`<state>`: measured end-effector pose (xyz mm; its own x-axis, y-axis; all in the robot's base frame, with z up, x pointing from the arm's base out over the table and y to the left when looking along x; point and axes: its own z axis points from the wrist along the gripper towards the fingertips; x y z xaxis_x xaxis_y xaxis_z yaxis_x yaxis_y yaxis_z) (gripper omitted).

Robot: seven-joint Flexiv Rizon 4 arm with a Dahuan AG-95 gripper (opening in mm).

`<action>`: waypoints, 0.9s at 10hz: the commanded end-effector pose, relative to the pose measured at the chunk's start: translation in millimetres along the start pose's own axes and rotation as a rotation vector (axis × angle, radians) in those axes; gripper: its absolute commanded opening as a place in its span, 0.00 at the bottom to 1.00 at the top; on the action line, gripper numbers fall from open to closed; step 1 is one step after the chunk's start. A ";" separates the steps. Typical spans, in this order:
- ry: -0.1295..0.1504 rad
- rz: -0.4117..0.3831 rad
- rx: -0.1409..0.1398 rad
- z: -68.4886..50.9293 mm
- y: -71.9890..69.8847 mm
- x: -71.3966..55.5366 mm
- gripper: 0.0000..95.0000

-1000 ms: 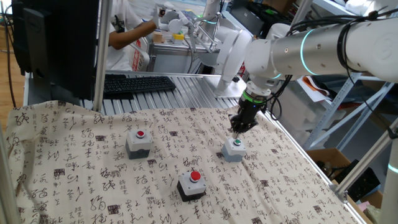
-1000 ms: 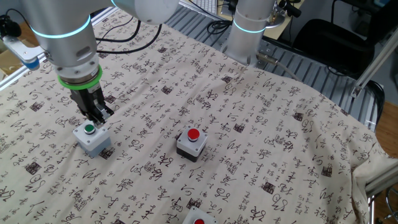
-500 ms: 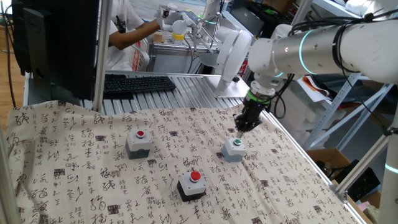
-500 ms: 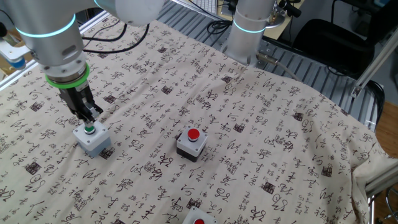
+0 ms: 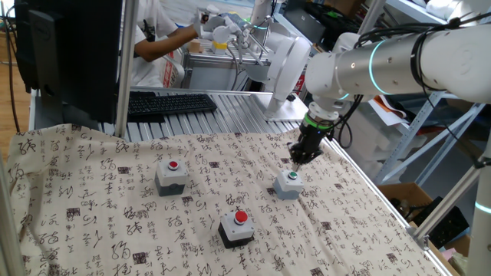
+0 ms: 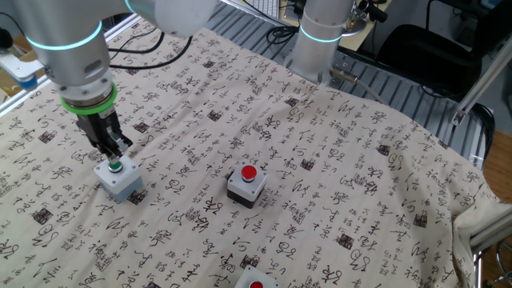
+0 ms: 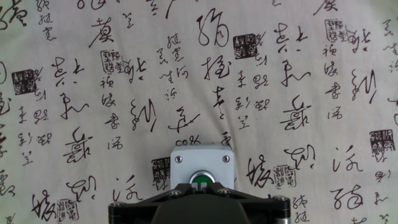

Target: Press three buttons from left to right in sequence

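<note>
Three button boxes stand on the printed cloth. The grey box with a small red button is at the left. The black-and-white box with a red dome button is in front at the middle, and it also shows in the other fixed view. The light grey box with a green button is at the right, seen too in the other fixed view and the hand view. My gripper hangs just above the green button, fingertips together and holding nothing. They hide the button's near half in the hand view.
The cloth with black characters covers the table. A keyboard lies beyond the cloth's far edge. A second robot base stands at the table's back. A person is behind the table.
My gripper has come down a little toward the green button box and shifted slightly sideways over it. It is still moving slowly. The boxes have not moved.
</note>
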<state>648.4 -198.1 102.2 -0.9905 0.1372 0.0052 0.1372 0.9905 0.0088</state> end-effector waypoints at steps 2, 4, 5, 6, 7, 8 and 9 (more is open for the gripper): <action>-0.001 -0.002 0.000 4.6 -0.5 -0.3 0.00; -0.004 -0.006 0.003 8.3 -1.3 -1.1 0.00; -0.007 -0.008 0.003 9.5 -1.7 -1.5 0.00; -0.010 -0.008 0.000 10.8 -1.8 -1.9 0.00; -0.007 -0.008 -0.001 11.3 -1.7 -2.0 0.00; -0.008 -0.008 0.000 12.4 -1.3 -2.2 0.00; -0.009 -0.008 0.000 13.2 -1.2 -2.4 0.00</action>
<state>650.7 -199.6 88.6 -0.9915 0.1301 -0.0020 0.1300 0.9915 0.0095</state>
